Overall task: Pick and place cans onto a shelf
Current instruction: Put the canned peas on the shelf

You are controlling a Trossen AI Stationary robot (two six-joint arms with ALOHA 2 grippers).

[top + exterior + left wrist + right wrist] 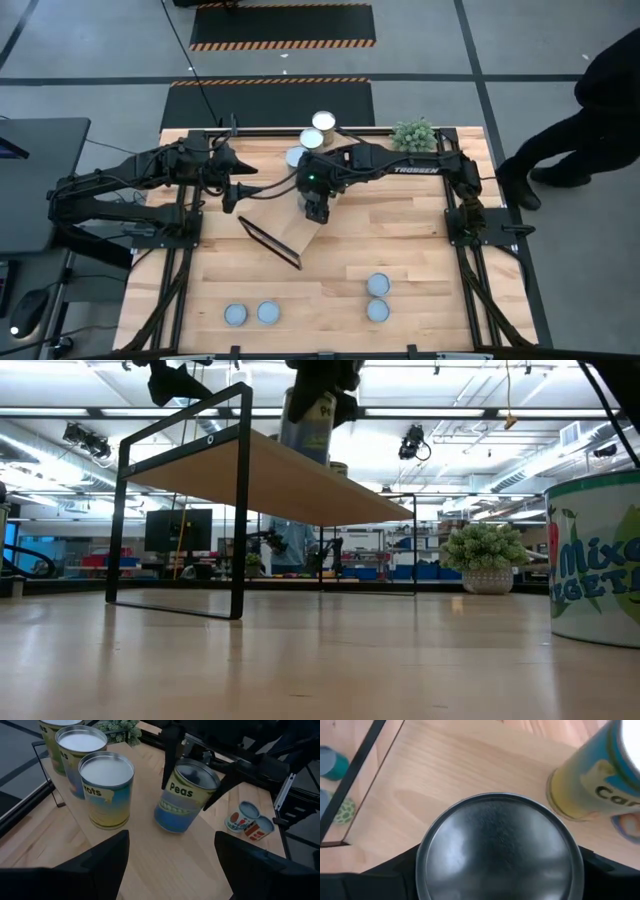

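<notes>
— Where was the peas can point(186, 795) in relation to the shelf point(290, 232)?
— It stood on the shelf board, with the right gripper point(316, 207) around it. A dark finger point(171, 751) sat against each side of the can, so it was gripped, and it looked slightly tilted on the board.
— And the other cans on the shelf?
— Three more stood in a row beside the peas can; the nearest was a carrots can point(107, 790), apart from the peas can.
— What did the left gripper point(236, 196) do?
— It hovered just off the shelf's edge, fingers point(102, 862) spread wide and holding nothing.
— Anything off the shelf?
— Four cans stood on the table point(420, 240) well away from the shelf, in two pairs: one point(236, 314) and another point(268, 312), then one point(378, 285) and one point(378, 311). A small potted plant point(414, 134) stood at the table's corner beyond the shelf.
</notes>
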